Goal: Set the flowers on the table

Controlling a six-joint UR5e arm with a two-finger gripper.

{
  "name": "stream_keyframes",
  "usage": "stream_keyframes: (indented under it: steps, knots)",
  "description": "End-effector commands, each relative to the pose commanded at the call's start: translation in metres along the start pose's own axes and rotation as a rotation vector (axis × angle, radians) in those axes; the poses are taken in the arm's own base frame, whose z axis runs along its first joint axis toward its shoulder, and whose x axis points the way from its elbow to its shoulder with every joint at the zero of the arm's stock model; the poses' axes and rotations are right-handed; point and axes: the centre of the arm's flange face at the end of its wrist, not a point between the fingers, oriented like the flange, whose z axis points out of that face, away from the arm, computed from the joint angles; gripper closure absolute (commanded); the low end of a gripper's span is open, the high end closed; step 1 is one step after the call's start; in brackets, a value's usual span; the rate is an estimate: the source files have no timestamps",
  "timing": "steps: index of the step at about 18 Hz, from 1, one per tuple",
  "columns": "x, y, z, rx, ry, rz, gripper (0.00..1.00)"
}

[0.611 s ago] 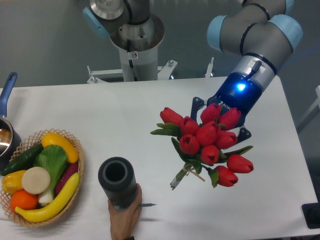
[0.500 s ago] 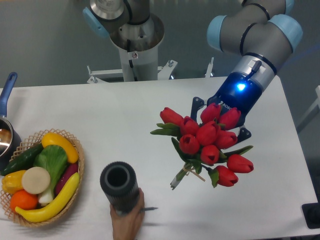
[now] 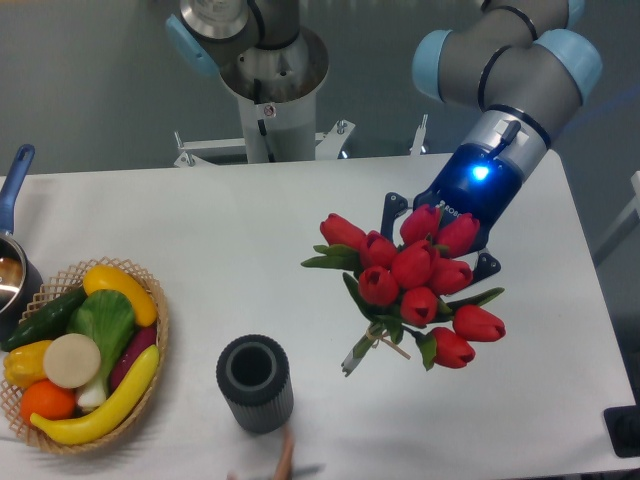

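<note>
The flowers (image 3: 415, 285), a bunch of red tulips with green leaves and tied stems, hang tilted above the right half of the white table (image 3: 200, 240), heads toward the camera and stem ends (image 3: 358, 357) pointing down-left. My gripper (image 3: 441, 240) reaches in from the upper right behind the tulip heads. Its dark blue fingers (image 3: 394, 209) show on both sides of the bunch and are shut on it. The fingertips are hidden by the blooms.
A dark grey ribbed vase (image 3: 255, 383) stands upright near the front edge, left of the stems. A person's fingertip (image 3: 285, 455) shows just below it. A wicker basket (image 3: 152, 300) of fruit and vegetables sits at the left, beside a pot (image 3: 12, 270).
The person's hand has slid the vase a little to the right, let go of it and pulled back almost out of view. The flowers and my gripper have hardly moved.
</note>
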Motion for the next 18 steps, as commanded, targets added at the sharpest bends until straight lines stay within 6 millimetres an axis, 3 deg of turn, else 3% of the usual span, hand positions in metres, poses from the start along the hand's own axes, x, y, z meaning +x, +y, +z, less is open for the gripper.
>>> stream_keyframes:
  steps: [14,18]
  knots:
    - [0.003,0.009,-0.004,-0.211,-0.102,0.096,0.65]
    - [0.007,0.024,-0.005,-0.332,-0.132,0.172,0.65]
